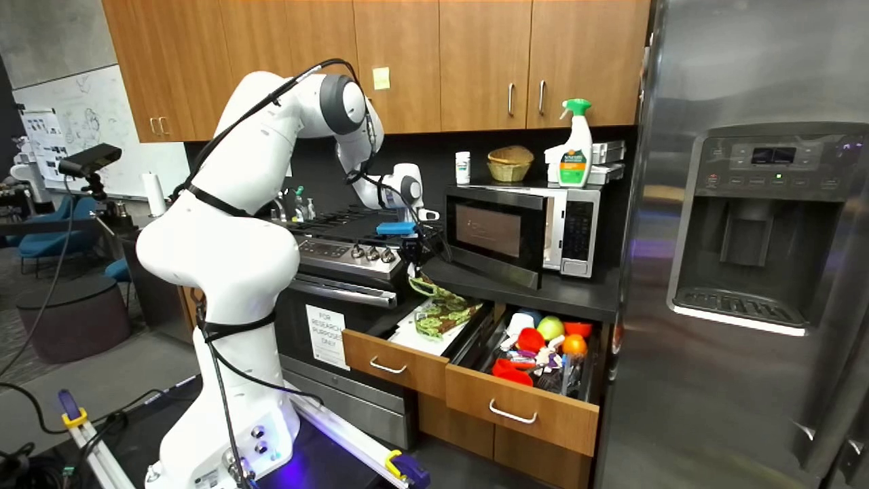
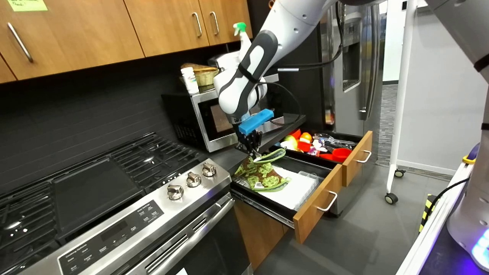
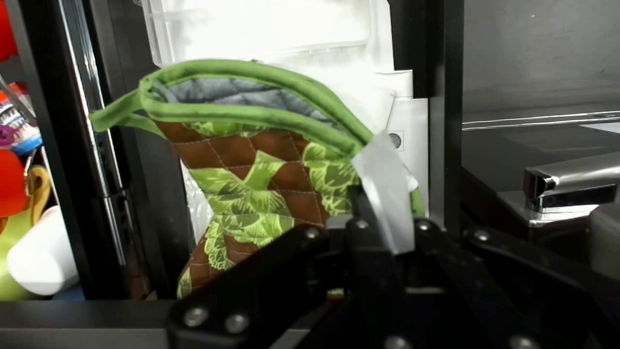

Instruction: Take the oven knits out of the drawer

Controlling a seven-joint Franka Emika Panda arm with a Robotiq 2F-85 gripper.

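Currently | end effector (image 2: 255, 156) pinching oven mitt (image 3: 247, 194), exact spot unclear | drawer (image 1: 415, 372) open

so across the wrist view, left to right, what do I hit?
White cup-like item → silver slide rail → green-and-brown oven mitt → black side wall of the drawer → silver oven door handle.

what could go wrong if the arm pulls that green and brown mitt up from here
The gripper pinches the oven mitt only near one end of its cuff, so it might twist or slip free. Its lower part seems to rest on white items in the drawer, which could get dragged along. The microwave door stands open close by, so a swing that way might knock it.
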